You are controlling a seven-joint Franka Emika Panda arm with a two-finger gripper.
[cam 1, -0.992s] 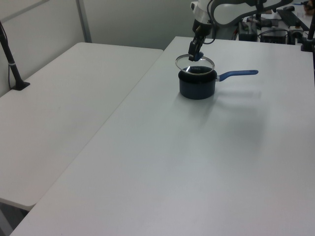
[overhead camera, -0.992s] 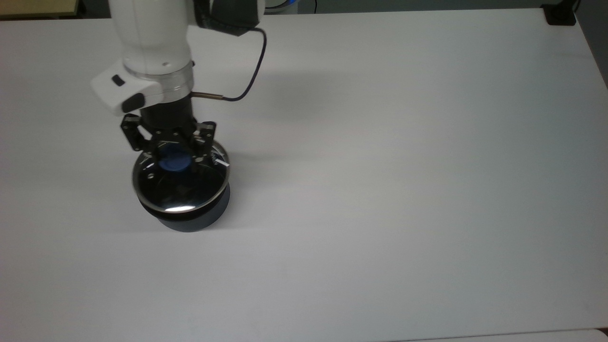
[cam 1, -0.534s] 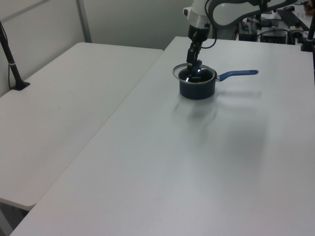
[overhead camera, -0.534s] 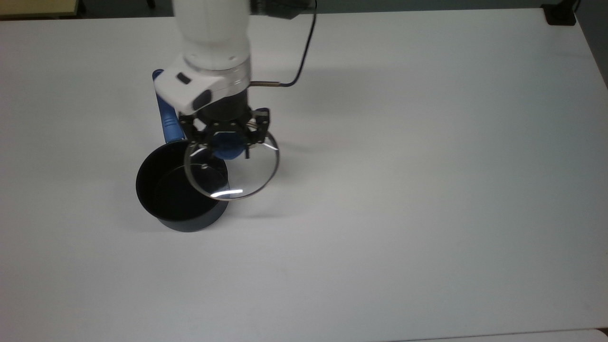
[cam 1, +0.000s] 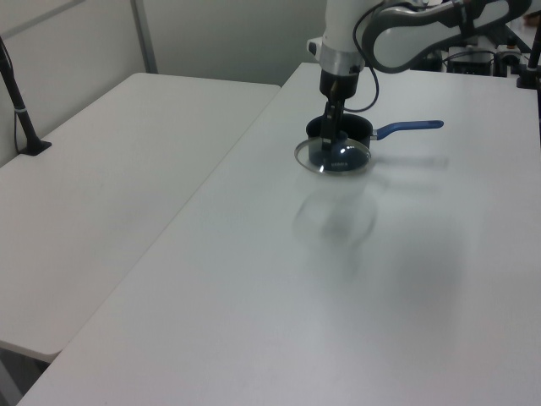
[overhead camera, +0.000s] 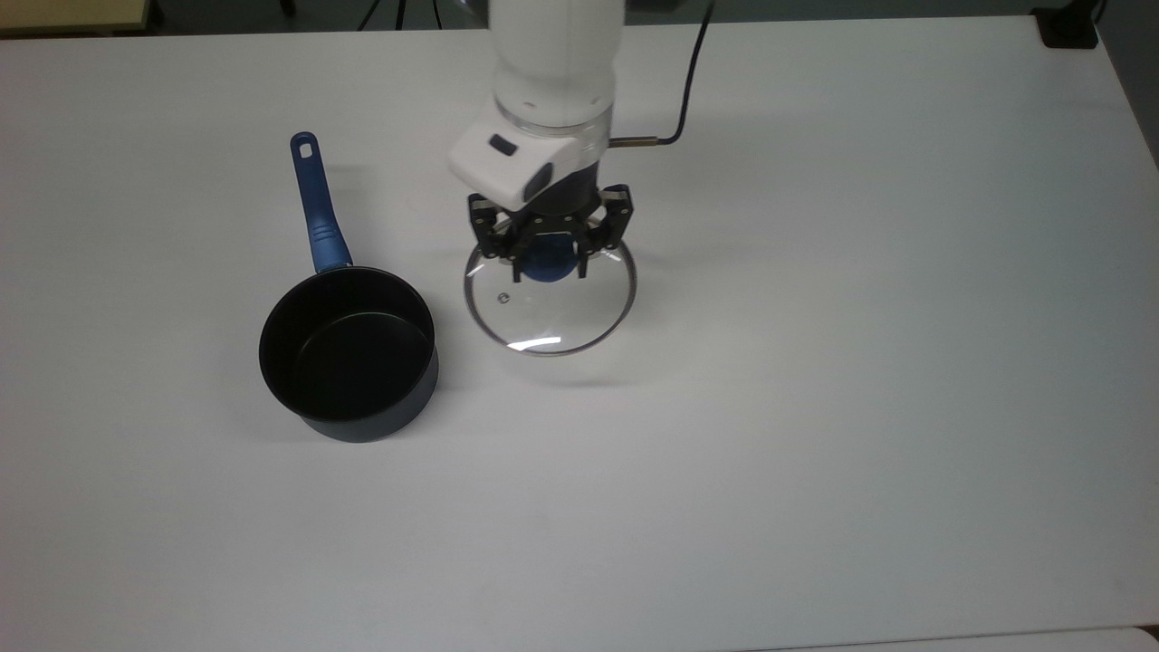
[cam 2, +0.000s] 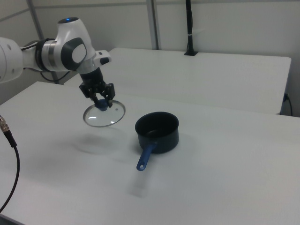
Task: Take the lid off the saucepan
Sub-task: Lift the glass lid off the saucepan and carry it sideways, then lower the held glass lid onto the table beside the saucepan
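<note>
Glass lid, gripped by its blue knob in the end effector, hangs clear above the white tabletop. Uncovered saucepan stands apart at the top view's left, handle pointing toward the top view's upper edge.

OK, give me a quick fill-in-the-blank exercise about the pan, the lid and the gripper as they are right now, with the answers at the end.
1. The gripper is shut on the lid's blue ____.
2. The lid hangs in the ____, clear of the table.
3. The saucepan stands open, and its inside is ____ in colour.
4. In the top view, the lid is to the ____ of the saucepan.

Missing words: knob; air; black; right
</note>
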